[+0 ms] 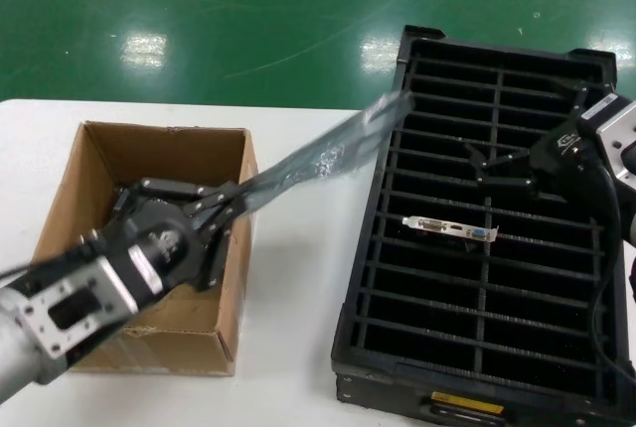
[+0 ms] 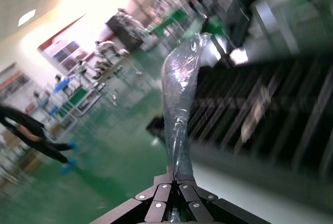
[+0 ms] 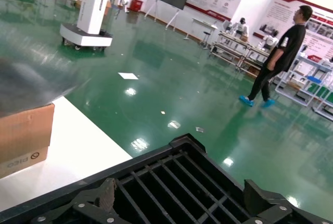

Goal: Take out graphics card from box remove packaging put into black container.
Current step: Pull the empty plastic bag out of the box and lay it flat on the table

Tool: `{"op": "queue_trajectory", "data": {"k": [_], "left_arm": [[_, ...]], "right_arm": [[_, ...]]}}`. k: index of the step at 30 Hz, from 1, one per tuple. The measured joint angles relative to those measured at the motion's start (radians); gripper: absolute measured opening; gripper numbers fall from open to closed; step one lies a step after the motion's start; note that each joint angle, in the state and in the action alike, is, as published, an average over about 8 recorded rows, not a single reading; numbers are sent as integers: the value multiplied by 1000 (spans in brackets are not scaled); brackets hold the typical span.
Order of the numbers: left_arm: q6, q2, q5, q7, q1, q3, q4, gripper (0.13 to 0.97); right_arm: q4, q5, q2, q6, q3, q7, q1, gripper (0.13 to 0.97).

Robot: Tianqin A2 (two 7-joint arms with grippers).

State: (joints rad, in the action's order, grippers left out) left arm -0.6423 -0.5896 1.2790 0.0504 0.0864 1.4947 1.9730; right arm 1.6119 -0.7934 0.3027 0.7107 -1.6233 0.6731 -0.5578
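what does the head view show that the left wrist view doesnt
Only the head view shows the cardboard box. The left wrist view shows the workshop floor and people far behind. Both show the left claw shut on the plastic bag, with the tray beyond.

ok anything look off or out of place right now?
Only the packaging: the left gripper over the box pinches one end, so the bag sticks out in mid-air toward the black container. The graphics card lies in the container. The right gripper is open above the slots.
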Motion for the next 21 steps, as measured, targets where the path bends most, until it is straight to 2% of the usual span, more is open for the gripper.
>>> {"op": "queue_trajectory", "data": {"k": [3,6,10,13,15,17,21], "left_arm": [[-128,105,10,127,51,-60,-16,139],[-254,222,-27,253,103,-125,-55,139],[-427,386,-159,427,175,-222,-128,139],[-546,480,-290,561,224,-280,-179,139],[-610,522,-374,653,252,-299,-207,139],[-653,548,-445,741,274,-302,-227,142],[-689,568,-539,899,304,-278,-250,148]], "right_arm": [[-3,-7,3,9,-4,-13,-6,819],[-4,-10,4,15,-4,-21,-9,867],[-5,-12,2,19,-2,-27,-11,906],[-6,-13,1,22,0,-31,-11,929],[-6,-13,-1,23,2,-33,-12,945],[-6,-13,-2,24,3,-35,-12,960],[-6,-13,-4,26,5,-38,-12,960]]}}
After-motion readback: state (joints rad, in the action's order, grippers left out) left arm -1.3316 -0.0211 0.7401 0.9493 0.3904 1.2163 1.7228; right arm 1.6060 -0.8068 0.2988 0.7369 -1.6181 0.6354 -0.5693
